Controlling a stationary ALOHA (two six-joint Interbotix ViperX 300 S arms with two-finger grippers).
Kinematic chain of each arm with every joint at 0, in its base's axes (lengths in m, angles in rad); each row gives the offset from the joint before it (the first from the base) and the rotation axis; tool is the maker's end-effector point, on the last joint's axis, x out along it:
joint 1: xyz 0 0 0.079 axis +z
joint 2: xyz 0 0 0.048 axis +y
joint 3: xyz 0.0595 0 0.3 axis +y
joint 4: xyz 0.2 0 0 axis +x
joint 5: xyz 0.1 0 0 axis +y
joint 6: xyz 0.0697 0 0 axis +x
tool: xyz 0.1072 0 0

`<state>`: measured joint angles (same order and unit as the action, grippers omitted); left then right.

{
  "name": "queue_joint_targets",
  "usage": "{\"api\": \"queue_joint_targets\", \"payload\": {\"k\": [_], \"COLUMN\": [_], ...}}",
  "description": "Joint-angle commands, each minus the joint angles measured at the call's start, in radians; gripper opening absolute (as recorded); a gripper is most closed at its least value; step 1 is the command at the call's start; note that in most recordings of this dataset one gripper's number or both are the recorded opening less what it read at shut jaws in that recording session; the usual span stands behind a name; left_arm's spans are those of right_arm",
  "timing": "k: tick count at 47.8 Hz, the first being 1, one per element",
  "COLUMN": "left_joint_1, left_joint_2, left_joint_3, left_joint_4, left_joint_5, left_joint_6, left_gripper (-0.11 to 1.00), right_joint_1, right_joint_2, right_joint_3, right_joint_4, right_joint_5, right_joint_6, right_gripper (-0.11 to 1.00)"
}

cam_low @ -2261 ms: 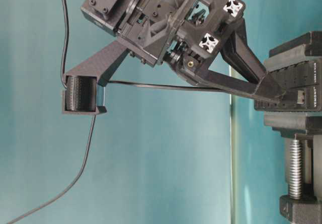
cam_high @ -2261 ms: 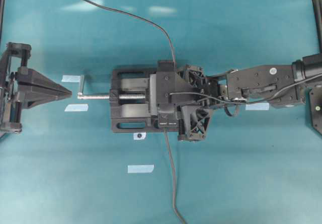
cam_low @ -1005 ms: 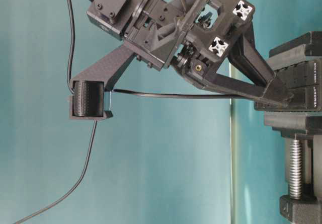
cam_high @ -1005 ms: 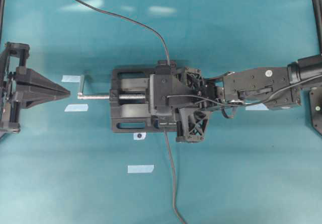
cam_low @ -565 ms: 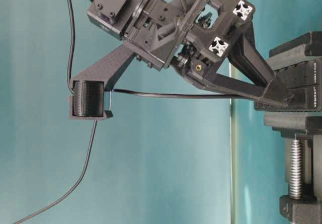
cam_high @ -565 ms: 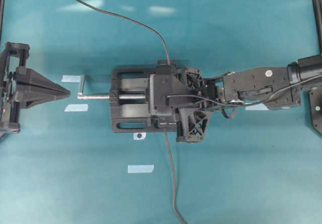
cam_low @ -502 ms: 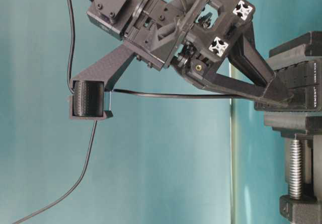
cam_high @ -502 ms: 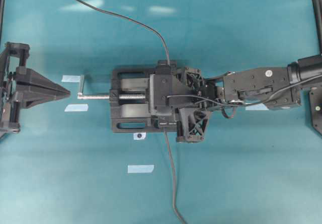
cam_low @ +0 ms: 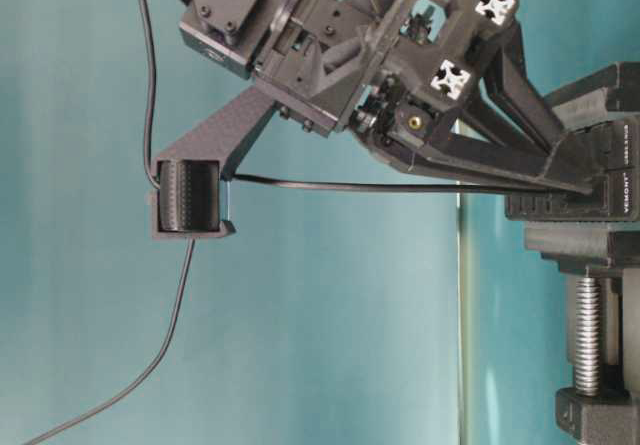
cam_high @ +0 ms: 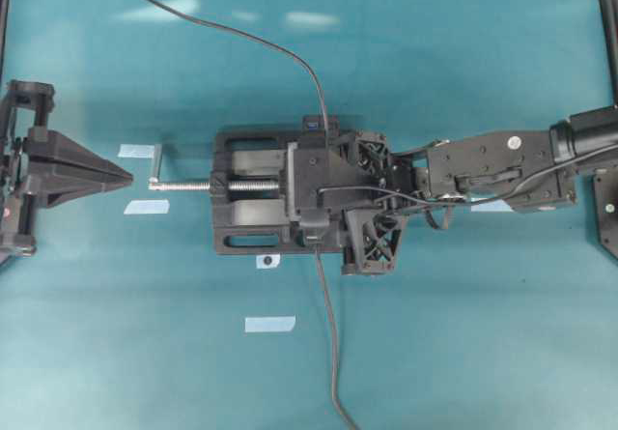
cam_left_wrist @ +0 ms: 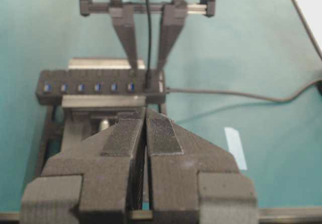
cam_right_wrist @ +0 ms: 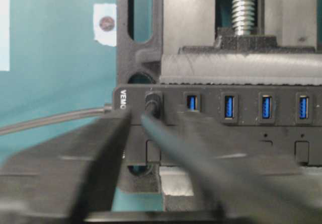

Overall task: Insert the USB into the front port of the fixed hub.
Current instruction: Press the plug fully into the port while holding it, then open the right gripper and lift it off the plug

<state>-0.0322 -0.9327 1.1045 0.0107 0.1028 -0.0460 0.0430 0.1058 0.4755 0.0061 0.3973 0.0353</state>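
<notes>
In the right wrist view, two blurry dark fingers [cam_right_wrist: 65, 168] of the right black claw [cam_high: 307, 208] are seen closest, spread a little apart, one on each side of the small black USB plug [cam_right_wrist: 153, 104]. The plug is seen sitting in the end port of the long narrow black hub strip [cam_right_wrist: 282, 128], next to the white letters, and open blue ports run along the rest of the strip. Whether the fingers are pressed on the plug cannot be told. A thin dark-grey cable [cam_low: 400, 188] is stretched from the plug back under the right claw in the table-level view. Behind the strip, the wide black vise [cam_high: 253, 196] is seen clamped around it, with a silver screw handle [cam_high: 179, 184] pointed away. Small pale tape marks [cam_high: 269, 324] are stuck on the blue-green table [cam_high: 463, 353]. Farthest off, the left black claw [cam_high: 118, 173] is parked well apart from the vise, with its ribbed pads [cam_left_wrist: 161, 136] pushed together and nothing held.
</notes>
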Motion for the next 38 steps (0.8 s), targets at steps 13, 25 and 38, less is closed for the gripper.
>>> {"api": "queue_joint_targets", "payload": {"k": [13, 25, 38], "left_joint_1": [0.0, 0.0, 0.0], "left_joint_2": [-0.017, -0.018, -0.017], "left_joint_3": [-0.008, -0.008, -0.008], "left_joint_4": [0.003, 0.002, 0.002], "left_joint_5": [-0.005, -0.005, -0.005], "left_joint_6": [-0.002, -0.002, -0.002], "left_gripper": [0.0, 0.0, 0.0], "right_joint_1": [-0.005, -0.005, -0.005], "right_joint_2": [-0.052, -0.052, -0.052], "right_joint_3": [-0.028, -0.031, -0.031], "right_joint_4": [-0.002, -0.002, -0.003], "right_joint_5": [-0.003, -0.002, 0.009], "right_joint_6": [0.005, 0.005, 0.005], "right_gripper": [0.62, 0.64, 0.74]}}
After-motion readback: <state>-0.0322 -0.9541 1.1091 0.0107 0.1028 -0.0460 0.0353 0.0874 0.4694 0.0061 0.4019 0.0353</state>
